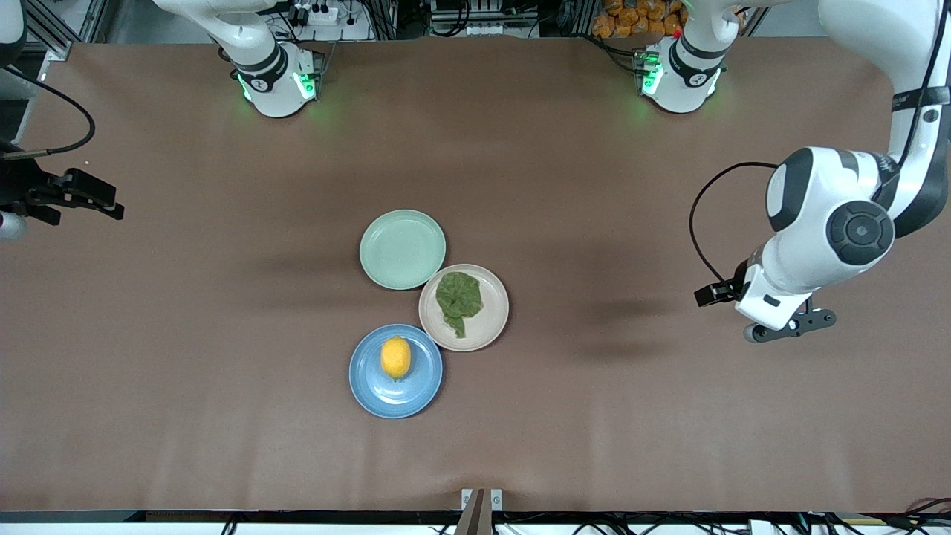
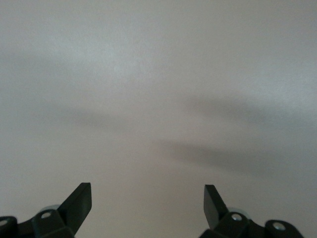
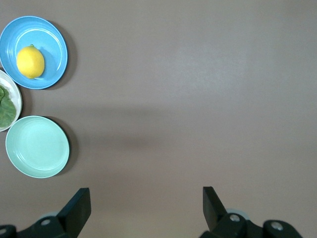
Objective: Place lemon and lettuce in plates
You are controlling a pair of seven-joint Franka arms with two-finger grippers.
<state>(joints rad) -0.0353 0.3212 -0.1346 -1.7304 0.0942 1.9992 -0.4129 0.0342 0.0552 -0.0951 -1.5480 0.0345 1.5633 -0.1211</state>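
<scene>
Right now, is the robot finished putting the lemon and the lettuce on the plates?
It looks finished. The lemon lies in the blue plate, and the lettuce lies in the beige plate. The mint-green plate holds nothing. Neither arm holds anything: the left pincer and the right pincer are open over bare table at their own ends. Nothing seems left to do.

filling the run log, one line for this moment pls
lemon on blue plate | lettuce on beige plate | left gripper open | right gripper open
</scene>
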